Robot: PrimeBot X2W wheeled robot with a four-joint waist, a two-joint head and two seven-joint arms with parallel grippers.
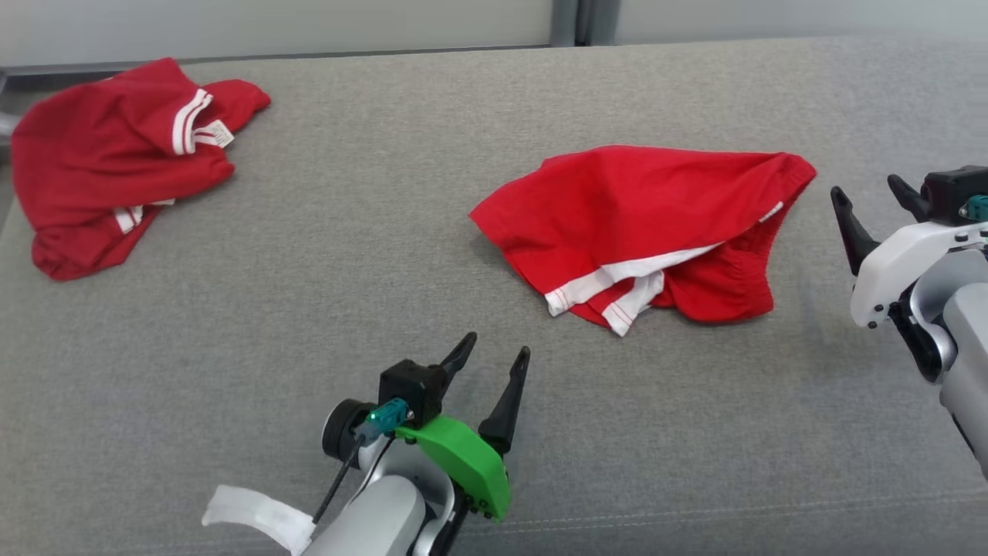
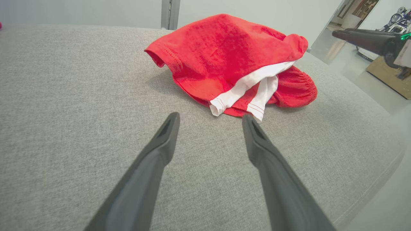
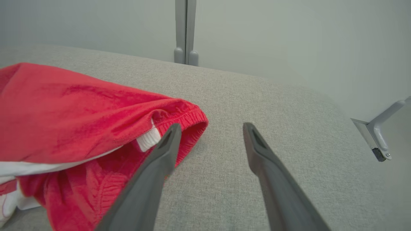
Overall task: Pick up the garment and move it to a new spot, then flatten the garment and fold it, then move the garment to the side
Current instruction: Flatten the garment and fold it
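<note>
Right pincer (image 1: 866,188) gapes beside garment (image 1: 641,208); head view adds far red heap (image 1: 108,154).

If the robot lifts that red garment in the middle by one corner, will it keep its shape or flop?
Probably flop: the red garment lies crumpled in soft folds, so it would likely drape. It looks thin, so probably light. Pushed across the grey cloth surface, it may bunch rather than slide.

A crumpled red fabric garment (image 1: 641,216) is seen with white band trim, red stitching on the white. A second bunched red garment (image 1: 100,154) is marked with double white stripes and a white label. The grey woven fabric table (image 1: 309,270) is plain, unpatterned. The left hand (image 1: 498,345) is shown black with a green cover, the right hand (image 1: 866,187) black with a white shell.
</note>
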